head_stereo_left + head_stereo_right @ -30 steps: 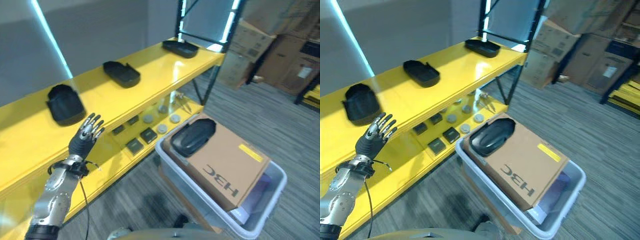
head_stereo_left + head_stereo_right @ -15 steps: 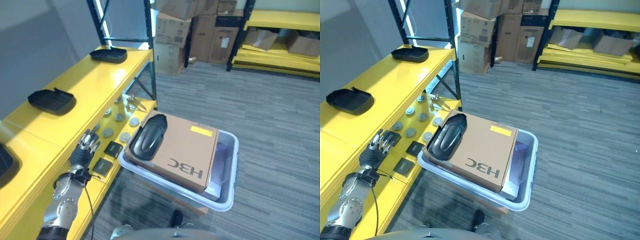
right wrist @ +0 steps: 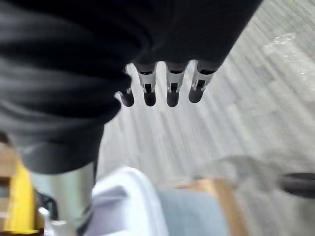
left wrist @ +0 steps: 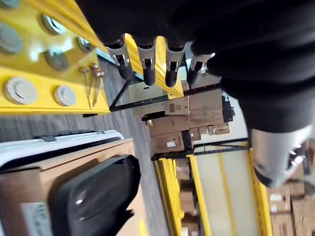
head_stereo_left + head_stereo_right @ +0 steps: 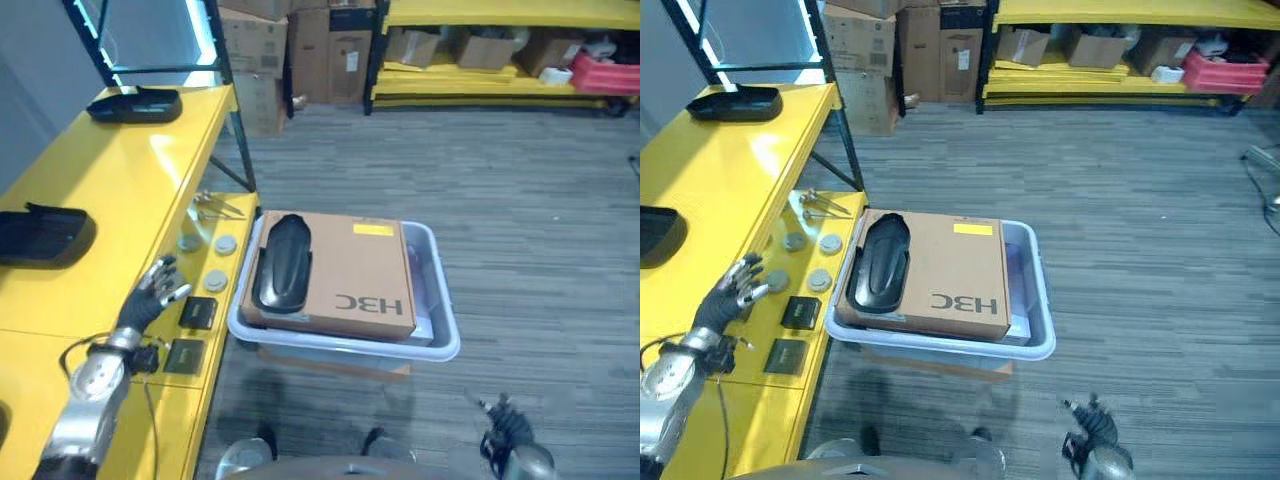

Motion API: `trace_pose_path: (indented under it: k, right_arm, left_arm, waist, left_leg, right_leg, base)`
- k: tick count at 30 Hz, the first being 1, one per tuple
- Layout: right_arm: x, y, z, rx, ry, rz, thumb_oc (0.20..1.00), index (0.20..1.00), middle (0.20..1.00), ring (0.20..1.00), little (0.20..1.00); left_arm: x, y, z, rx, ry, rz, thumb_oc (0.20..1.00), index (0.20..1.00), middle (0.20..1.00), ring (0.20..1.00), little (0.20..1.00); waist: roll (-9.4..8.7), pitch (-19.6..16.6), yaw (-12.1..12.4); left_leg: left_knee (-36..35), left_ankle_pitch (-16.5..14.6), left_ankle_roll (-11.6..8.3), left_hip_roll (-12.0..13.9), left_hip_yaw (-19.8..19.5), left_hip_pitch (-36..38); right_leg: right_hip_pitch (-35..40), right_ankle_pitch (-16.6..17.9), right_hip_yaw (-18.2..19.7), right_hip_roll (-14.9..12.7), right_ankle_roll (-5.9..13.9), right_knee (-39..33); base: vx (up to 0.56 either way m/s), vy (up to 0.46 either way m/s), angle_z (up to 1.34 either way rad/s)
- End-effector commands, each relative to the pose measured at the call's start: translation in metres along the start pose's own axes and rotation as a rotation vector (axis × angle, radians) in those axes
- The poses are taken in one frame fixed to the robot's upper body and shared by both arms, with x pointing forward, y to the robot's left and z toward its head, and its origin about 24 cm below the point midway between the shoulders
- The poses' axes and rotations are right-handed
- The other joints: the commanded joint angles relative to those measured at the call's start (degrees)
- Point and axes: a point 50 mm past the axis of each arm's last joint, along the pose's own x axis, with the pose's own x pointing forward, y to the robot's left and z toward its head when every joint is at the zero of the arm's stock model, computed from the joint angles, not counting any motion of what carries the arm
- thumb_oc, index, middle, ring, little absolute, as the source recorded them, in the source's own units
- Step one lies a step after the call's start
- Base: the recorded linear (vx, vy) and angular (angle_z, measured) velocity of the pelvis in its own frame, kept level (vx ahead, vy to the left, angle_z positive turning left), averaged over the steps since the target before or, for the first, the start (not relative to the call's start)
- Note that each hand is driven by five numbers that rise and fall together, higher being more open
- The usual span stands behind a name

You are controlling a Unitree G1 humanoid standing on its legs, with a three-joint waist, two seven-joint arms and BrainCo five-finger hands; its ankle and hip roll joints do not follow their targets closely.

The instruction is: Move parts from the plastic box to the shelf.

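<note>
Lining up for the next pick, I judge: one black part (image 5: pixel 281 262) lies on the cardboard carton (image 5: pixel 345 277) inside the plastic box (image 5: pixel 440 330), neither hand touching it. My left hand (image 5: pixel 147 297) hovers over the yellow shelf (image 5: pixel 120 180) just beside the box, fingers relaxed and empty. My right hand (image 5: pixel 1092 424) hangs low, near the box's front corner, fingers straight, holding nothing. Next I must reach across to the part and close round it
</note>
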Motion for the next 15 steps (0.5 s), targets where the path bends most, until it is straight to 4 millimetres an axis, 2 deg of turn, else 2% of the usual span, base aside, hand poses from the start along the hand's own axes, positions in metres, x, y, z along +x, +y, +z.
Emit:
trace_pose_path:
  k: [1,2,4,5,7,8,9,12,15]
  right_arm:
    - [0.012,-0.003,0.082,0.034,-0.345,-0.046,1.000,1.000,1.000,1.000,1.000]
    - [0.011,0.001,0.108,0.047,-0.418,-0.032,1.000,1.000,1.000,1.000,1.000]
    - [0.009,0.004,0.130,0.051,-0.489,-0.014,1.000,1.000,1.000,1.000,1.000]
    - [0.005,0.012,0.157,0.054,-0.576,0.025,1.000,1.000,1.000,1.000,1.000]
    - [0.000,0.028,0.184,0.091,-0.637,0.070,1.000,1.000,1.000,1.000,1.000]
    - [-0.002,0.032,0.191,0.091,-0.648,0.080,1.000,1.000,1.000,1.000,1.000]
    - [-0.007,0.048,0.209,0.067,-0.687,0.135,1.000,1.000,1.000,1.000,1.000]
    - [-0.006,0.059,0.213,-0.017,-0.680,0.186,1.000,1.000,1.000,1.000,1.000]
    - [-0.002,0.087,0.217,-0.126,-0.627,0.252,1.000,1.000,1.000,1.000,1.000]
  left_arm:
    - [0.003,-0.011,0.003,0.183,-0.037,-0.022,1.000,1.000,1.000,1.000,1.000]
    - [0.003,-0.017,-0.005,0.217,-0.010,-0.034,1.000,1.000,1.000,1.000,1.000]
    - [0.001,-0.025,-0.015,0.263,0.023,-0.055,1.000,1.000,1.000,1.000,1.000]
    - [-0.001,-0.034,-0.026,0.362,0.057,-0.076,1.000,1.000,1.000,1.000,1.000]
    - [-0.005,-0.046,-0.042,0.401,0.119,-0.092,1.000,1.000,1.000,1.000,1.000]
    - [-0.005,-0.048,-0.046,0.407,0.132,-0.091,1.000,1.000,1.000,1.000,1.000]
    - [-0.016,-0.057,-0.069,0.438,0.228,-0.086,1.000,1.000,1.000,1.000,1.000]
    - [-0.026,-0.062,-0.087,0.449,0.302,-0.067,1.000,1.000,1.000,1.000,1.000]
    - [-0.052,-0.071,-0.121,0.407,0.458,-0.010,1.000,1.000,1.000,1.000,1.000]
  waist:
    - [1.08,-0.39,0.39]
    - [1.05,-0.46,0.53]
    - [0.96,-0.39,0.69]
    - [0.97,-0.40,1.16]
    - [0.97,-0.50,2.24]
    - [1.01,-0.63,2.64]
    - [0.97,-0.68,4.38]
    - [0.96,-0.77,5.53]
    - [0.61,-0.30,8.70]
  left_leg:
    - [-0.36,0.70,0.54,1.49,-1.02,-1.30]
    - [-0.54,0.76,0.79,1.22,-1.19,-1.66]
    - [-0.83,0.40,1.04,0.93,-1.26,-1.43]
    - [-1.26,0.38,1.18,0.68,-1.43,-1.55]
    - [-1.83,0.64,1.25,0.38,-1.98,-1.88]
    - [-1.96,0.94,1.26,0.35,-2.15,-2.30]
    - [-2.65,0.94,1.13,-0.03,-3.35,-2.47]
    - [-2.93,1.41,1.05,-0.18,-4.22,-3.10]
    - [-2.75,1.69,0.84,-0.36,-6.24,-3.96]
  right_leg:
    - [2.26,0.37,0.20,-0.07,3.21,-2.20]
    - [1.89,0.68,0.10,-0.19,3.35,-2.28]
    - [1.96,0.43,0.01,-0.41,3.59,-2.13]
    - [1.85,0.42,-0.42,-0.64,3.80,-2.17]
    - [1.88,0.36,-0.99,-0.78,3.89,-2.45]
    - [1.70,0.64,-1.23,-0.75,3.80,-2.75]
    - [2.18,0.16,-1.96,-0.85,3.93,-3.11]
    - [2.26,0.36,-2.66,-0.85,3.78,-3.60]
    - [2.71,-0.10,-4.20,-1.03,3.44,-3.45]
  base:
    - [0.01,0.094,0.00]
    - [0.01,0.076,0.00]
    - [0.01,0.071,-0.02]
    - [-0.01,0.075,-0.05]
    - [-0.01,0.064,0.01]
    - [0.00,0.066,0.14]
    - [-0.02,0.045,0.18]
    - [-0.01,0.032,0.23]
    - [-0.02,0.022,0.32]
